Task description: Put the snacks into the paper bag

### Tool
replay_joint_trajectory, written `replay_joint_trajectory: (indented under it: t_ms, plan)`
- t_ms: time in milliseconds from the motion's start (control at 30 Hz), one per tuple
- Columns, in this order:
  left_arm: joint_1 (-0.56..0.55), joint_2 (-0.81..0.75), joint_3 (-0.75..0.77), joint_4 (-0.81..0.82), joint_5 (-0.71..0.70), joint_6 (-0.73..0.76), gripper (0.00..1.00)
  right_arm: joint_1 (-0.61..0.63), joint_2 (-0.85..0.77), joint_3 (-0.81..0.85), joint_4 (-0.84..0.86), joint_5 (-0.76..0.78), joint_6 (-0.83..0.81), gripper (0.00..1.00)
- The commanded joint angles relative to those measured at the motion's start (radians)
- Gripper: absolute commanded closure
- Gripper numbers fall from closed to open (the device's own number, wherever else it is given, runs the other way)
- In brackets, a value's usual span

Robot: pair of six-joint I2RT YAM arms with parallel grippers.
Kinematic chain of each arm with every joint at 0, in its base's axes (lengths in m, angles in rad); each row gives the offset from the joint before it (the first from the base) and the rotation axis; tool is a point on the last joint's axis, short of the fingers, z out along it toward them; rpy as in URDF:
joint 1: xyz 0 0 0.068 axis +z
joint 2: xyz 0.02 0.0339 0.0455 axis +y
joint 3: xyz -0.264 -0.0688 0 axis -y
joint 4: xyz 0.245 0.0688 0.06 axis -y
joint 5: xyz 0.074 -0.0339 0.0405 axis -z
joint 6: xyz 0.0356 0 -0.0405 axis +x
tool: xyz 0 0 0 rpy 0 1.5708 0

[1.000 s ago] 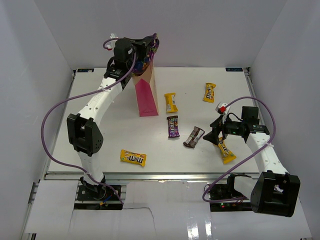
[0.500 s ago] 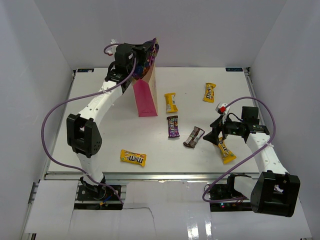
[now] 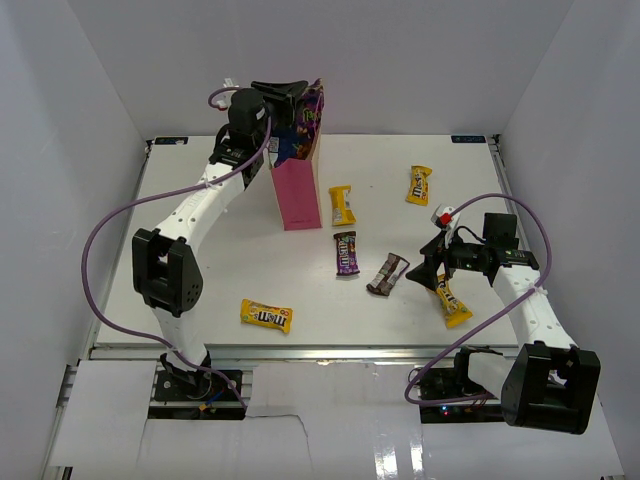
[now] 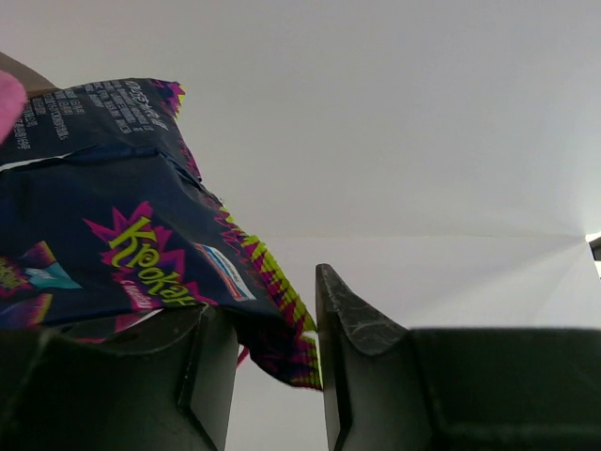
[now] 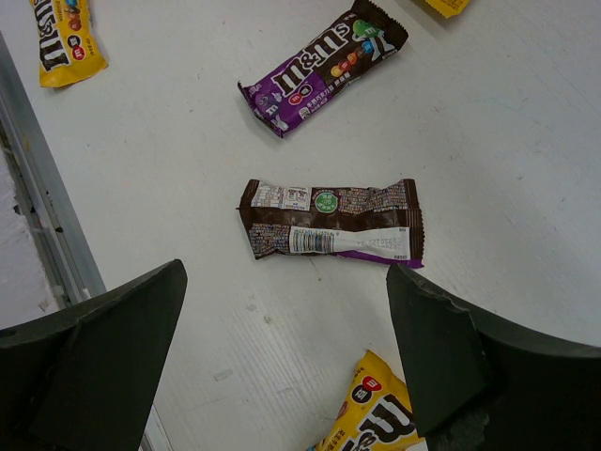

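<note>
The pink paper bag (image 3: 298,196) stands upright at the back left of the table. A dark-blue bag (image 3: 311,108) pokes out of its mouth. My left gripper (image 3: 287,98) hovers at that mouth, open. In the left wrist view the dark-blue bag (image 4: 113,235) drapes over the left finger (image 4: 141,376), one corner hanging in the gap of my left gripper (image 4: 272,310). My right gripper (image 3: 425,272) (image 5: 286,282) hangs open just above the table, near the brown-white bar (image 3: 388,274) (image 5: 331,231). A purple bar pack (image 3: 346,252) (image 5: 324,66) lies beyond it.
Yellow packs lie on the table: one (image 3: 342,205) right of the paper bag, one (image 3: 419,185) at the back right, one (image 3: 266,316) near the front edge, one (image 3: 453,302) under my right arm. White walls enclose the table on three sides.
My left gripper's jaws have parted and let go of the dark-blue bag, which has sunk into the paper bag's mouth. The paper bag has shifted slightly to the right. The right arm has not moved.
</note>
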Motion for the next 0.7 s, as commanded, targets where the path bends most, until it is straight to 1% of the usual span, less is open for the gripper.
replay_joint_trajectory:
  t_ms: [0, 67, 100, 200, 233, 500, 667]
  plan:
    - [-0.003, -0.113, 0.032, 0.114, 0.040, -0.008, 0.54, -0.006, -0.019, -0.007, 0.020, -0.033, -0.005, 0.07]
    - [-0.003, -0.119, 0.032, 0.114, 0.044, 0.006, 0.51, -0.006, -0.019, -0.007, 0.020, -0.033, -0.005, 0.07]
    - [-0.003, -0.122, 0.028, 0.114, 0.047, 0.009, 0.48, -0.006, -0.020, -0.006, 0.020, -0.033, -0.005, 0.08]
    - [-0.003, -0.137, 0.013, 0.114, 0.047, 0.021, 0.45, -0.006, -0.019, -0.006, 0.020, -0.033, -0.005, 0.08]
    - [-0.003, -0.146, 0.006, 0.114, 0.047, 0.018, 0.40, -0.006, -0.022, -0.006, 0.018, -0.033, -0.005, 0.08]
    - [0.001, -0.180, -0.036, 0.113, 0.054, 0.032, 0.34, -0.006, -0.020, -0.007, 0.018, -0.034, -0.007, 0.07]
    - [0.004, -0.217, -0.069, 0.113, 0.058, 0.062, 0.32, -0.006, -0.017, -0.004, 0.014, -0.030, 0.003, 0.08]
